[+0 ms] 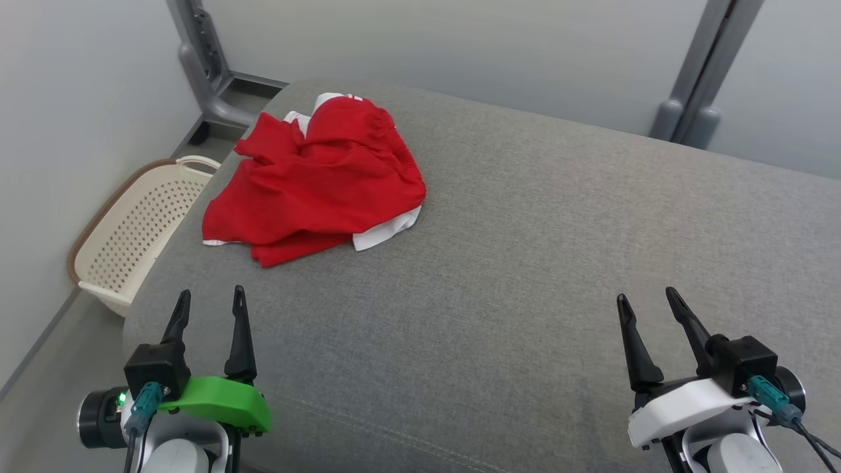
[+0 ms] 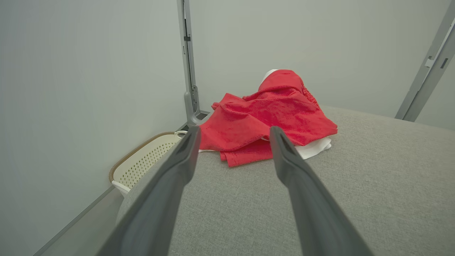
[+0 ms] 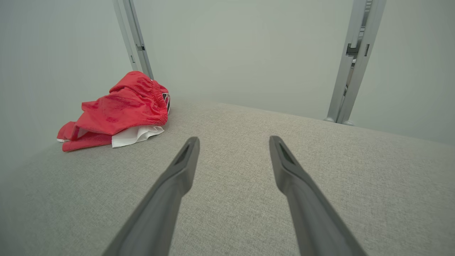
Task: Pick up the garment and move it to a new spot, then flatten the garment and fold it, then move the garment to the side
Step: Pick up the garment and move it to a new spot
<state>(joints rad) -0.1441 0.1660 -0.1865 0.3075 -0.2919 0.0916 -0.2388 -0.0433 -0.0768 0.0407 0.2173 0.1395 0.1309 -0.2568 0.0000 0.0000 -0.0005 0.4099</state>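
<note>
**Red garment [image 1: 315, 177] crumpled in the far-left corner, both grippers wide open**

So the garment is a bunched red heap with white lining poking out at its near-right and far side. It sits on the big grey cushion [image 1: 525, 276], way up in the far-left corner. Its left hem runs almost to the cushion's left edge, and right below that edge a cream perforated basket [image 1: 131, 230] stands on the floor against the wall [image 1: 66, 98]. The far edge is close behind the heap too, with a grey post [image 1: 204, 59] just past it.

Plenty of room everywhere else: a wide stretch of grey fabric runs from the heap to the right edge and down to the near edge.

Orientation-wise, the long axis looks diagonal in the head view, near-left to far-right. The gathered elastic band faces right and far, and the loose hems trail toward the near-left.

The left gripper [image 1: 211, 291] hovers at the near-left, fingers spread apart, holding nothing, aimed roughly at the heap but well short of it. The right gripper [image 1: 645, 294] is at the near-right, spread just as wide, also empty, well apart from the garment.
</note>
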